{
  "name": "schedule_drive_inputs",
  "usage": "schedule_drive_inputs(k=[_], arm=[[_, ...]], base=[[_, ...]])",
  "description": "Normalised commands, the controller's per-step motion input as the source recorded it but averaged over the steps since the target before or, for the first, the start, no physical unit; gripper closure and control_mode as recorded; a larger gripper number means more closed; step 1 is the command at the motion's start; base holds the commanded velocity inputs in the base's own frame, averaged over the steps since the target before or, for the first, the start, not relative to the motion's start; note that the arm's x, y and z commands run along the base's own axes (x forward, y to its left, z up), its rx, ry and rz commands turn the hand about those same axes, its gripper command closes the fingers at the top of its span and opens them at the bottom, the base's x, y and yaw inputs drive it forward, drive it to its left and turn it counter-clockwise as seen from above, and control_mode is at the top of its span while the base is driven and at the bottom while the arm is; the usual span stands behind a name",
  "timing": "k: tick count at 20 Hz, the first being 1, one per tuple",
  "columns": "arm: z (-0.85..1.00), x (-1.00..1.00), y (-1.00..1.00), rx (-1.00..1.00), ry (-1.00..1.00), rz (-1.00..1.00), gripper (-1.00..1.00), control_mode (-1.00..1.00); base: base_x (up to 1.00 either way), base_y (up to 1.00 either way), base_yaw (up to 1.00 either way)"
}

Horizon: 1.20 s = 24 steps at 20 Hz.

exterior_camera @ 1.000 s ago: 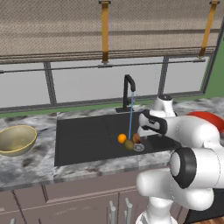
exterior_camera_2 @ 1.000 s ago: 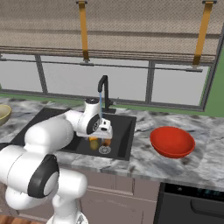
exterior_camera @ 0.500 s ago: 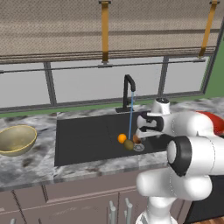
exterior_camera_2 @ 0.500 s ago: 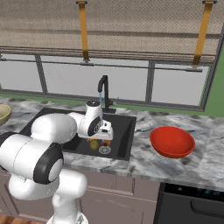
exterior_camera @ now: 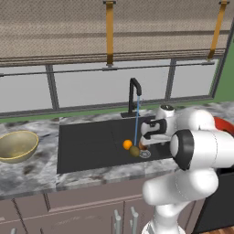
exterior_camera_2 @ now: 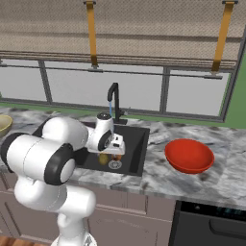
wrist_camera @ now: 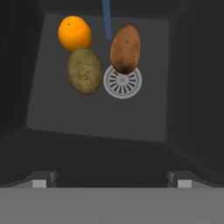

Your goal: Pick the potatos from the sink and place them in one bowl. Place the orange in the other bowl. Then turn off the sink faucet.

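Currently the fingers (wrist_camera: 111, 178) hang spread wide and empty above the sink (wrist_camera: 96, 118). Orange (wrist_camera: 74, 33), olive potato (wrist_camera: 84, 71) and reddish potato (wrist_camera: 125, 48) cluster by the drain (wrist_camera: 123, 82); water stream (wrist_camera: 106, 19) running.

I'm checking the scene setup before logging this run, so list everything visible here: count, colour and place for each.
Potatoes: two, one olive-brown beside the drain, one reddish-brown lying partly over the drain.
Orange: one, bright orange, on the sink floor touching the olive-brown potato.
Sink: one, matte black, set into the grey marbled counter.
Drain: one, round, silver, in the sink floor.
Faucet: one, black, behind the sink, blue water stream running.
Red bowl: one, glossy, on the counter right of the sink.
Tan-yellow bowl: one, on the counter left of the sink.
Windows: grey-framed, behind the counter.
Gripper: one, dark tips, open, above the sink.
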Motion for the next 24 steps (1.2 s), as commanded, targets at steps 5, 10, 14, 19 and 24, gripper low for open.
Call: schedule_drive_inputs(k=[5,10,14,19,24], arm=[[-0.16,0.20,0.00,0.00,0.00,0.00,-1.00,-1.00],[-0.11,0.26,0.00,0.00,0.00,0.00,-1.00,-1.00],[-0.08,0.29,0.00,0.00,0.00,0.00,-1.00,-1.00],[-0.10,0.21,0.00,0.00,0.00,0.00,-1.00,-1.00],[-0.13,0.16,-0.06,0.00,0.00,0.00,-1.00,-1.00]], base=[[0.00,0.00,0.00],[0.00,0.00,0.00],[0.00,0.00,0.00],[0.00,0.00,0.00],[0.00,0.00,0.00]])
